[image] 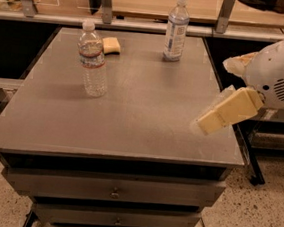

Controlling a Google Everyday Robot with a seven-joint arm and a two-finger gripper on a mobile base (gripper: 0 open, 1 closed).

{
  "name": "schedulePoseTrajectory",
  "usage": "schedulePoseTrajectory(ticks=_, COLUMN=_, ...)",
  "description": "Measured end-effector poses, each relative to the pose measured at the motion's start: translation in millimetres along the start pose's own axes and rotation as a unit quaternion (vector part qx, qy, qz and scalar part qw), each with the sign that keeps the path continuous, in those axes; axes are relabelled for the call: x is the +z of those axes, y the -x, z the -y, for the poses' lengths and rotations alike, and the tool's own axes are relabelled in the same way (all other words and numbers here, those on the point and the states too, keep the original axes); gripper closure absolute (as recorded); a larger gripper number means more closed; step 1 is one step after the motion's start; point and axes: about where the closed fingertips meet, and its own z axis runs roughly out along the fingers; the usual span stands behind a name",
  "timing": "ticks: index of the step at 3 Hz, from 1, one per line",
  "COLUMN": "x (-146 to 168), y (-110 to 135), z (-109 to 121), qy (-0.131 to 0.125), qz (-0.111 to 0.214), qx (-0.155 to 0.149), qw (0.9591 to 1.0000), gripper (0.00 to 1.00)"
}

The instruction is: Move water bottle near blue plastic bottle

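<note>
— What could go wrong from here?
— The gripper (213, 96) hangs spread and empty over the table's (130, 129) right edge, well apart from the water bottle (93, 60) standing far left. A high or hasty grasp could topple that bottle, and a careless carry could topple the blue plastic bottle (176, 31) at the far edge.
— Anything hidden?
— The arm is cut off at the right. The sponge (111, 45) is partly behind the water bottle.

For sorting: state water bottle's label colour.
Water bottle: red, white; camera view. Gripper at table's right edge.
</note>
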Motion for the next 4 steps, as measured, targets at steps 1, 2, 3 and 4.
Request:
schedulePoseTrajectory(ticks=1, x=21, y=19, z=4, qy=-0.003, qz=0.026, qx=-0.005, qw=0.9996, gripper=0.00)
schedulePoseTrajectory(ticks=2, x=21, y=19, z=4, qy=-0.003, qz=0.026, qx=-0.005, qw=0.9996, gripper=0.00)
schedulePoseTrajectory(ticks=3, x=39, y=20, z=1, qy=-0.001, qz=0.023, qx=-0.001, qw=0.9997, gripper=0.00)
schedulePoseTrajectory(ticks=4, x=65, y=34, z=-10, qy=-0.008, qz=0.045, qx=-0.018, qw=0.9988, gripper=0.00)
